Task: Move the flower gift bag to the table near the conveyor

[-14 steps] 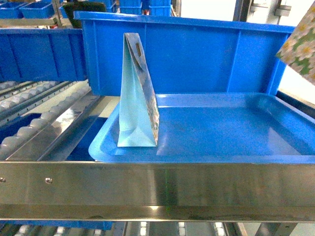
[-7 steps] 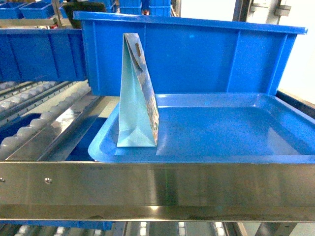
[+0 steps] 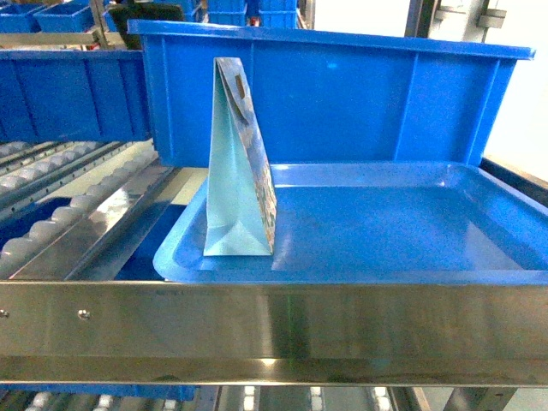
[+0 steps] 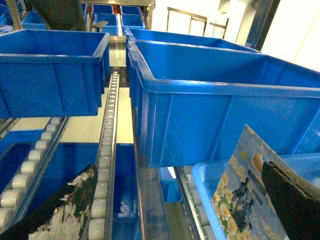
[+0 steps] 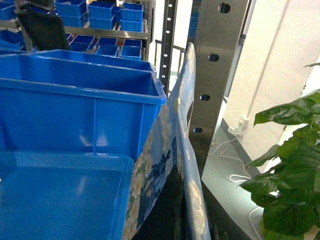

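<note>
My right gripper [image 5: 194, 202] is shut on a flower gift bag [image 5: 160, 170], which hangs just past the right rim of the blue tray [image 5: 60, 195]. It is out of the head view. A second bag of the same daisy print [image 3: 238, 163] stands upright at the tray's left end. In the left wrist view that bag [image 4: 240, 200] sits close by the right finger of my open left gripper [image 4: 175, 210], which holds nothing. The conveyor's white rollers [image 3: 51, 231] run along the left. The table is out of view.
A deep blue bin [image 3: 342, 94] stands behind the tray, and another bin [image 4: 50, 70] lies further left. A steel rail [image 3: 274, 330] crosses the front. A steel post [image 5: 215, 75] and a green plant [image 5: 290, 165] stand to the right of the held bag.
One second ago a corner of the flowered bag showed at the head view's upper right edge. It has since left that view to the right. The bag on the tray stayed put.
</note>
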`<state>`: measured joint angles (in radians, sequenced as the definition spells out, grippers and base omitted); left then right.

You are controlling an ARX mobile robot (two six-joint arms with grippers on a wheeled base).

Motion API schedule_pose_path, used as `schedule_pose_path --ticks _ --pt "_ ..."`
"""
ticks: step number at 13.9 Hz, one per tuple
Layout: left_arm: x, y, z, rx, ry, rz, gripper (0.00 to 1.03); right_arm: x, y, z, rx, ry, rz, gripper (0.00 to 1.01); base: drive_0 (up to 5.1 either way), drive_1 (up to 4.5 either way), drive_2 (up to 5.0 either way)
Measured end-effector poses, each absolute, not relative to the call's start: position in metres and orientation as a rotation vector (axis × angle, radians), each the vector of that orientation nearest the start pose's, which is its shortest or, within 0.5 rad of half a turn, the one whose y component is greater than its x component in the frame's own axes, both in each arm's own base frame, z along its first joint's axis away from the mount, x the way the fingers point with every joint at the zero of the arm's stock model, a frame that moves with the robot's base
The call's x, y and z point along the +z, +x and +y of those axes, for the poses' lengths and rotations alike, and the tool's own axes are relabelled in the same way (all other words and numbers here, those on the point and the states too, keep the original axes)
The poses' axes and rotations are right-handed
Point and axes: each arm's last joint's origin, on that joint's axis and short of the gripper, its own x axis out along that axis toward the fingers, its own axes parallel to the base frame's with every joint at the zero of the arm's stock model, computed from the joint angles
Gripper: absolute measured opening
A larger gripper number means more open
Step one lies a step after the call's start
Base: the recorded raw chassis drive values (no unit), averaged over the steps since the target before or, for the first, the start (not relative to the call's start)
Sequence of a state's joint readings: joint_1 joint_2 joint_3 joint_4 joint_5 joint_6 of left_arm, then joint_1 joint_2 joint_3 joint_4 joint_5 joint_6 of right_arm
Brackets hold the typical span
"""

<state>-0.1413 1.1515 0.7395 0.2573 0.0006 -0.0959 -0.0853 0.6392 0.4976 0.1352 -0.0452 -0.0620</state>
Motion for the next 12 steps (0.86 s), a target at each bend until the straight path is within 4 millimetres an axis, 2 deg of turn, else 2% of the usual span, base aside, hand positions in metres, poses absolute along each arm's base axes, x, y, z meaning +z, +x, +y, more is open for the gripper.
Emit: schedule_pose_path --ticks 3,4,5,8,12 --pt "0.287 0.254 -0.036 -0.134 -0.085 0.161 0.98 0.285 0.155 -0.012 -0.040 -0.065 0.008 0.02 0.0 0.00 0.0" --pt "0.286 0.254 -0.042 -0.146 -0.082 0.166 0.98 0.285 0.155 -0.012 -0.040 -0.065 0.008 0.02 0.0 0.00 0.0" --pt "0.283 0.257 -0.055 -0.170 -0.073 0.189 0.98 0.285 0.155 -0.012 -0.040 -0.065 0.008 0.02 0.0 0.00 0.0" --pt "0.274 0.286 -0.102 -0.210 0.035 0.251 0.98 0.285 0.155 -0.012 -0.040 -0.065 0.008 0.02 0.0 0.00 0.0" --pt "0.257 0.312 -0.141 -0.246 0.122 0.350 0.98 0.285 0.155 -0.012 -0.040 -0.065 0.008 0.02 0.0 0.00 0.0"
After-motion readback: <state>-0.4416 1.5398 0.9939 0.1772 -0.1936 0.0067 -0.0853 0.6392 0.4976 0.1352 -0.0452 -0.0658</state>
